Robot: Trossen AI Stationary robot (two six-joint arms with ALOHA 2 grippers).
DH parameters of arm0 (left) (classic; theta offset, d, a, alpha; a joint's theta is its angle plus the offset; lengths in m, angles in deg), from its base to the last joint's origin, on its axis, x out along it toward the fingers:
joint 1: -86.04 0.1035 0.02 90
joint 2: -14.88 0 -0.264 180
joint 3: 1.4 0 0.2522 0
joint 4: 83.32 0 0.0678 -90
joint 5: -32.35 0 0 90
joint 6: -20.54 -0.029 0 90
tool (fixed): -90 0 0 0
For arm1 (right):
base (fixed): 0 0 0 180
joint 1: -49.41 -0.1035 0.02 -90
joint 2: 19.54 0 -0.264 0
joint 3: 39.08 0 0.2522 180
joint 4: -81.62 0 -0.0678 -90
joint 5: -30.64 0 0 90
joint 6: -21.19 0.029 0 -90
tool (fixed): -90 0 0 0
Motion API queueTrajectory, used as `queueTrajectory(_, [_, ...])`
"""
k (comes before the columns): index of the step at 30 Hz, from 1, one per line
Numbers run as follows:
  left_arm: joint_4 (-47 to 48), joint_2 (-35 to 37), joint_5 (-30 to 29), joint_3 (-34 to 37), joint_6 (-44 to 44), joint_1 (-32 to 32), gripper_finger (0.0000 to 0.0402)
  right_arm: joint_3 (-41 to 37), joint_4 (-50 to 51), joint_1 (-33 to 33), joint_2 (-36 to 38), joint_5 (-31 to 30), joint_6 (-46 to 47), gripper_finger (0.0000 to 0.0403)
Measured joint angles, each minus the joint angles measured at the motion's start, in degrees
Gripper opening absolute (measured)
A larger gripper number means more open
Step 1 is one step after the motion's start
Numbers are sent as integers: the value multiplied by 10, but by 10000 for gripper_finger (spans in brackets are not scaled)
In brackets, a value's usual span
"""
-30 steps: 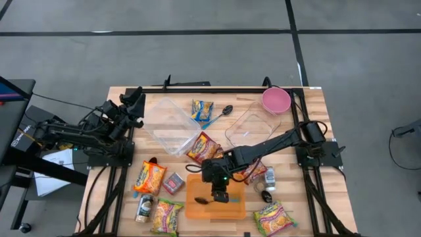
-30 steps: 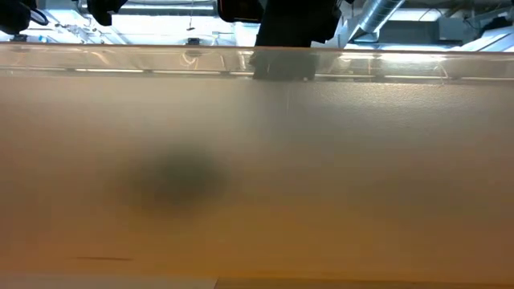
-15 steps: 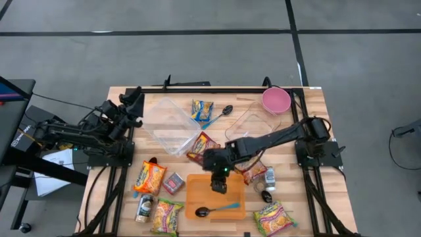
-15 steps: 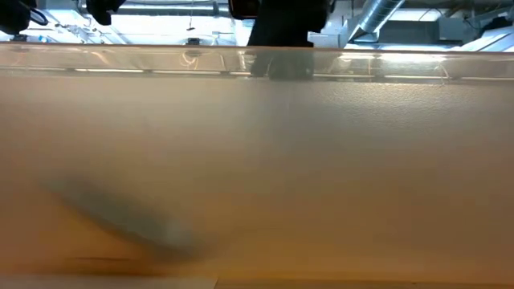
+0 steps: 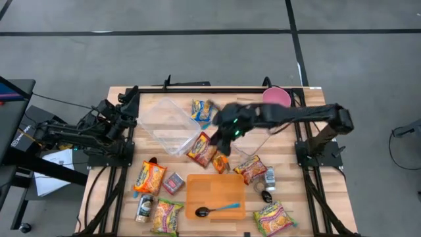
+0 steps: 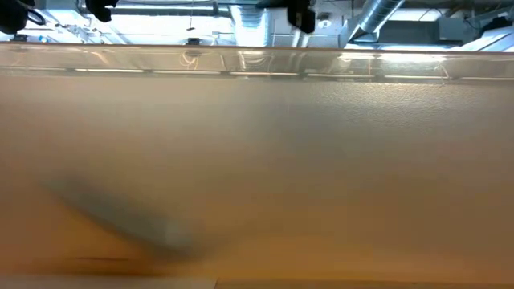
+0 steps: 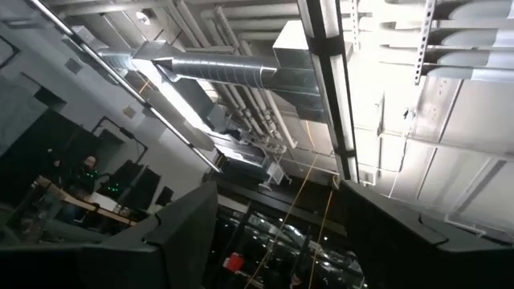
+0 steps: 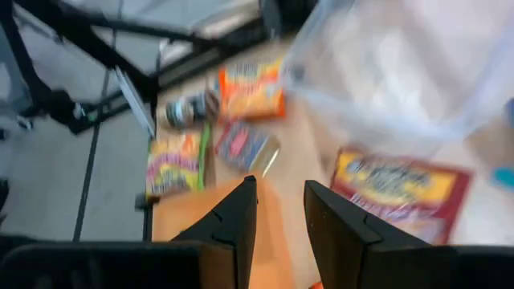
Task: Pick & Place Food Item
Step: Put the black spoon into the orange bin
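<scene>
Two dark arms stand at the wooden tabletop (image 5: 309, 141). The right pincer (image 5: 227, 128) hangs above the middle of the tabletop, its arm stretched leftward from the right-hand base — its two dark fingers (image 8: 241, 213) are a narrow gap apart with nothing between them. Well apart from it, toward the near edge, a black spoon with a blue handle (image 5: 216, 209) lies on the flat orange cutting board (image 5: 214, 189). A red-and-yellow food packet (image 5: 202, 149) lies just near of the pincer, beside a clear plastic container (image 5: 168, 125) on the left. Another clear container (image 5: 253, 125) and a pink bowl (image 5: 276, 99) sit farther right. The left pincer (image 5: 131, 105) waits folded back at the left edge — its fingers stand apart, holding nothing.
</scene>
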Motion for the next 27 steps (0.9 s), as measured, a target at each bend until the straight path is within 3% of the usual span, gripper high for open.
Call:
queueTrajectory(5, [10,0,0,0,13,0,254,0,-1,35,64,0,-31,100])
queueTrajectory(11, [90,0,0,0,70,0,254,0,-1,59,111,0,-73,100])
queueTrajectory(21, [110,0,0,-5,87,0,254,0,10,73,120,0,-118,100])
queueTrajectory(27, [133,-33,56,-81,115,-5,254,0,12,73,119,1,-134,100])
